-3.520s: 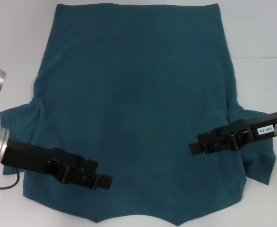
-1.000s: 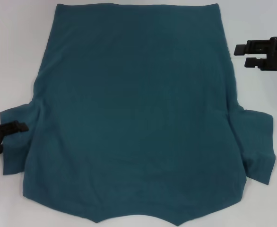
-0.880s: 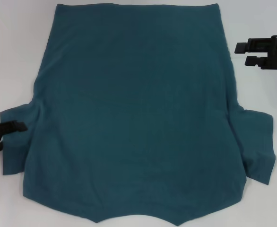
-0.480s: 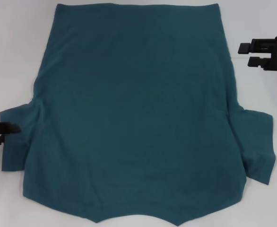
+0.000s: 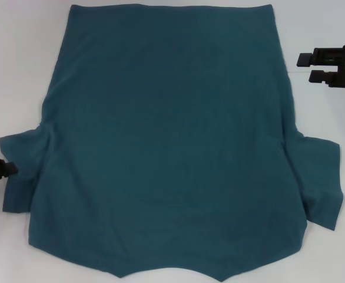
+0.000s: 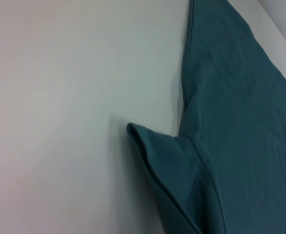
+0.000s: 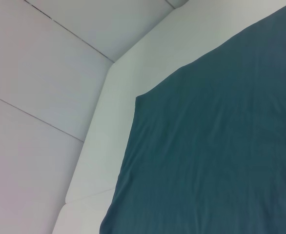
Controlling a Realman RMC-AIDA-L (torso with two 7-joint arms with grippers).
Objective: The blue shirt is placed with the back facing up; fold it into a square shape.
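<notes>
The blue shirt lies spread flat on the white table, with its straight hem at the far side and its neckline at the near edge. Both short sleeves stick out, the left sleeve a little rumpled and the right sleeve flat. My left gripper sits at the picture's left edge, closing on the left sleeve's cuff. My right gripper hovers open beyond the shirt's far right side, over bare table. In the left wrist view the left sleeve shows with a folded cuff. The right wrist view shows the shirt's far hem corner.
White tabletop surrounds the shirt on the left, right and far sides. In the right wrist view the table's far edge shows, with pale panels beyond it.
Both grippers have left the shirt's near part. The left one has kept drawing back leftward to the sleeve cuff. The right one rose to the far right and drifted slightly outward.
</notes>
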